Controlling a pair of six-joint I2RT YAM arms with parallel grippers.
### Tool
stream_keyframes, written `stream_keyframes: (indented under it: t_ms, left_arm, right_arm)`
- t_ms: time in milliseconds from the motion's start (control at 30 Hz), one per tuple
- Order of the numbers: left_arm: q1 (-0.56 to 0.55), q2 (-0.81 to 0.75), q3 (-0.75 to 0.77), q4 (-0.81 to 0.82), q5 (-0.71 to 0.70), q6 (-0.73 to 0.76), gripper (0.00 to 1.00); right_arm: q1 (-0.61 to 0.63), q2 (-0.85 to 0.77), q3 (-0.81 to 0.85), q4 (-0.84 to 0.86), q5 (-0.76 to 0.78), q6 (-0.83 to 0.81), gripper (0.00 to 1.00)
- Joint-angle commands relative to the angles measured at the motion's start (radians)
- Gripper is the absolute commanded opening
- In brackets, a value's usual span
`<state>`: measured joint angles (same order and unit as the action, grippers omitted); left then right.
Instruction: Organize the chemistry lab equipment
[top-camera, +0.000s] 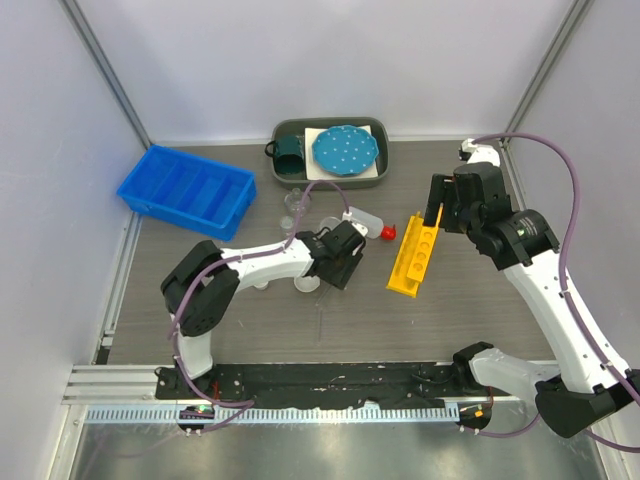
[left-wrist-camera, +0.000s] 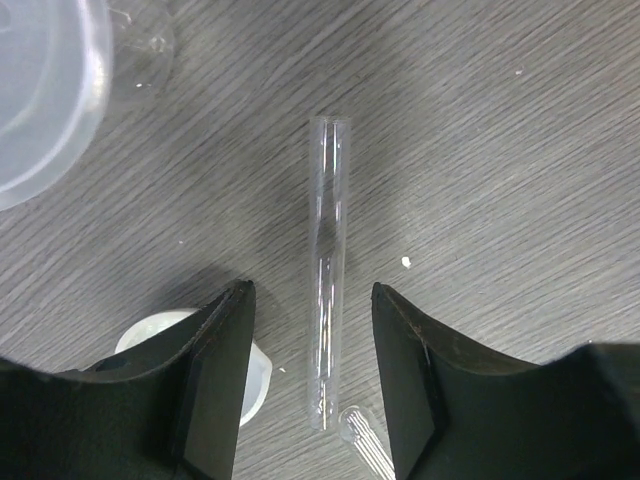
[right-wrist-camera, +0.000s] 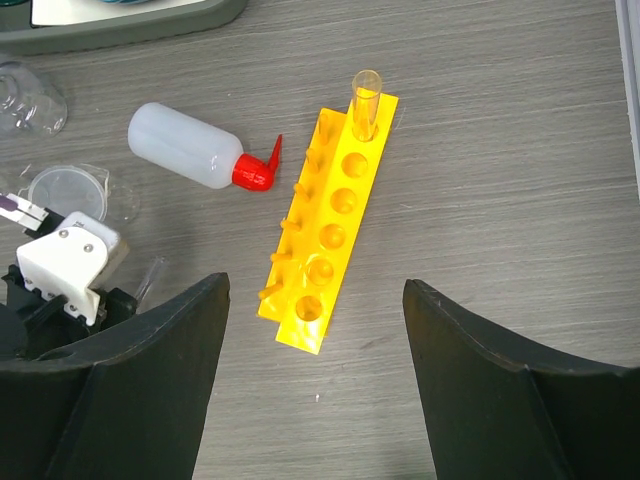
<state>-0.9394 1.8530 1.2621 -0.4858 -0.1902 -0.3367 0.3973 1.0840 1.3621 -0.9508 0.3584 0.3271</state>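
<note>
A clear test tube (left-wrist-camera: 328, 250) lies flat on the table between the jaws of my left gripper (left-wrist-camera: 312, 290), which is open and low over it. The end of a second tube (left-wrist-camera: 362, 438) lies beside it. A small white dish (left-wrist-camera: 258, 372) is by the left finger. My left gripper (top-camera: 338, 262) is left of the yellow rack (top-camera: 415, 258). My right gripper (right-wrist-camera: 312, 285) is open and empty above the rack (right-wrist-camera: 330, 225), which holds one upright tube (right-wrist-camera: 366, 98). The white squeeze bottle (right-wrist-camera: 185, 145) with a red nozzle lies left of the rack.
A blue bin (top-camera: 185, 187) stands at the back left. A grey tray (top-camera: 381, 160) at the back holds a teal mug (top-camera: 290, 152) and a blue dotted plate (top-camera: 345, 148). Clear glassware (top-camera: 296, 205) and round dishes (right-wrist-camera: 70, 190) sit near the left gripper.
</note>
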Motion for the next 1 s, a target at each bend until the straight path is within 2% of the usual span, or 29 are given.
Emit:
stream_keyframes:
  t_ms: [0, 300, 700, 833, 967]
  left_arm:
    - [-0.002, 0.020, 0.028, 0.039, 0.034, -0.002, 0.54]
    - [-0.002, 0.028, -0.021, 0.072, 0.064, -0.039, 0.49]
    - [-0.002, 0.018, -0.096, 0.105, 0.061, -0.079, 0.47]
    - [-0.002, 0.020, -0.105, 0.105, 0.061, -0.082, 0.41]
    - [-0.002, 0.020, -0.107, 0.102, 0.063, -0.082, 0.28]
  right_arm:
    - [0.005, -0.013, -0.006, 0.037, -0.007, -0.016, 0.76]
    - [0.005, -0.027, -0.018, 0.038, -0.015, -0.017, 0.76]
    - [0.005, -0.042, -0.029, 0.033, -0.030, -0.010, 0.76]
    - [0.003, -0.052, -0.029, 0.030, -0.029, -0.010, 0.76]
    - [0.005, -0.059, -0.028, 0.024, -0.027, -0.010, 0.76]
